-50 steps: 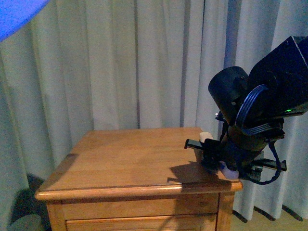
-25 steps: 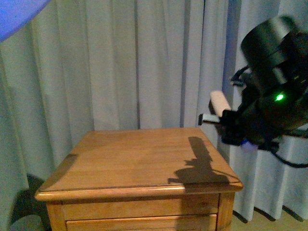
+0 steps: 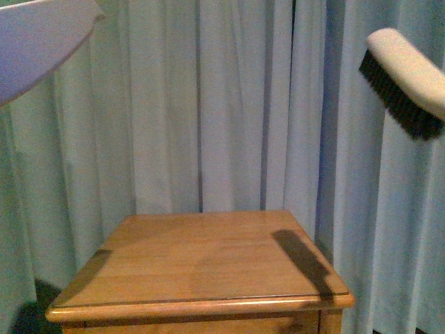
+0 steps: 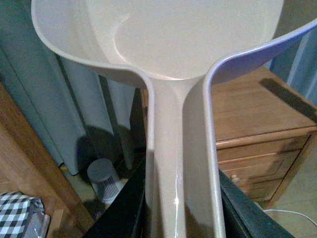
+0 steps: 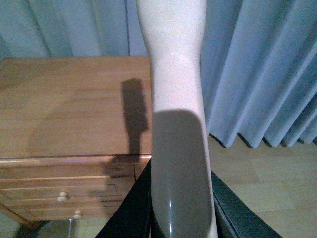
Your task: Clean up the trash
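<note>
No trash shows in any view. The beige dustpan (image 4: 183, 34) fills the left wrist view, and my left gripper (image 4: 181, 201) is shut on its long handle (image 4: 181, 163). In the front view the dustpan's edge (image 3: 35, 49) hangs at the top left. My right gripper (image 5: 181, 210) is shut on the beige brush (image 5: 173, 74) by its handle. The brush head (image 3: 407, 76), with dark bristles facing down, is high at the upper right of the front view. Both tools are held well above the wooden nightstand (image 3: 201, 264), whose top is bare.
Pale curtains (image 3: 229, 104) hang behind and beside the nightstand. On the floor left of the nightstand (image 4: 247, 104) stands a small grey cylindrical appliance (image 4: 105, 179). A wooden panel (image 4: 20, 148) and a black-and-white checked cloth (image 4: 20, 213) lie nearer. Wood floor (image 5: 267, 188) lies to the right.
My right arm has lifted from the nightstand's front right corner and left the front view, leaving only the brush head high up. The dustpan edge shows lower and larger.
</note>
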